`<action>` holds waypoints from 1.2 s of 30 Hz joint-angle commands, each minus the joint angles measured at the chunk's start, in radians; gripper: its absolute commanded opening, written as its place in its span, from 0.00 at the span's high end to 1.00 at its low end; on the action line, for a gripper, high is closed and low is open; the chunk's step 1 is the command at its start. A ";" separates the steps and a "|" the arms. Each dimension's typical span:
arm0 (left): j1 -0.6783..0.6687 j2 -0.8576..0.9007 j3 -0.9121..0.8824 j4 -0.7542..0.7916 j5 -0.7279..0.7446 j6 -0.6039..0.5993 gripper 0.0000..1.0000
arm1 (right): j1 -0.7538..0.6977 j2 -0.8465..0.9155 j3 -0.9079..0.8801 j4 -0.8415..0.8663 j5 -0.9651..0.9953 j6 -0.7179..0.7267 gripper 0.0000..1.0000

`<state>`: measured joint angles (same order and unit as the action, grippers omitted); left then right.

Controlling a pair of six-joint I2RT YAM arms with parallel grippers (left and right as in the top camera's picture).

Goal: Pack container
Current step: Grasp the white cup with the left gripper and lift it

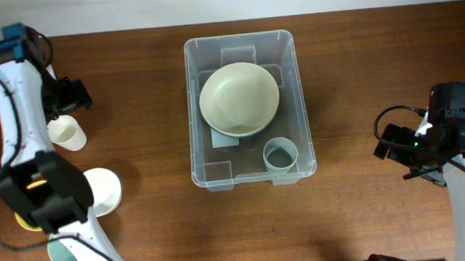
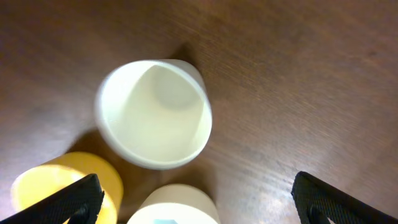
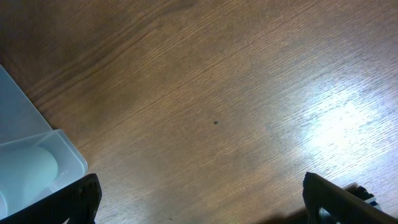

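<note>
The clear plastic container (image 1: 302, 102) stands mid-table. Inside it a cream bowl (image 1: 239, 96) rests on a pale blue bowl (image 1: 241, 132), with a teal cup (image 1: 281, 154) at the near right corner. My left gripper (image 2: 199, 208) is open and empty, above a group of cups left of the container: a white cup (image 2: 152, 115), a yellow cup (image 2: 62, 183) and a cream cup with teal inside (image 2: 174, 208). In the overhead view the left wrist (image 1: 55, 208) covers part of them. My right gripper (image 3: 202, 202) is open and empty over bare table, right of the container (image 3: 31, 165).
In the overhead view a cream cup (image 1: 67, 132) stands upright at the far left, a white cup (image 1: 105, 191) stands near the left wrist, a yellow cup (image 1: 26, 222) and a teal-lined cup (image 1: 62, 253) show below it. The right gripper (image 1: 395, 145) sits near the right edge.
</note>
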<state>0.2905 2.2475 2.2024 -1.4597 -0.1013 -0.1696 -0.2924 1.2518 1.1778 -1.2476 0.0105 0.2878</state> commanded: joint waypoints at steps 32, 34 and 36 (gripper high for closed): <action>-0.425 -0.166 0.388 -0.107 0.056 0.007 0.99 | -0.003 -0.005 -0.001 0.004 0.002 0.009 0.01; -0.517 -0.208 0.388 -0.109 0.057 0.007 1.00 | -0.003 -0.005 -0.001 0.003 0.002 0.009 0.01; -0.636 -0.231 0.388 -0.126 0.058 0.007 0.99 | -0.002 -0.005 -0.001 0.003 0.002 0.009 0.01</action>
<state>-0.2386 2.0430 2.5900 -1.5604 -0.0483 -0.1654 -0.2924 1.2518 1.1778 -1.2472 0.0105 0.2882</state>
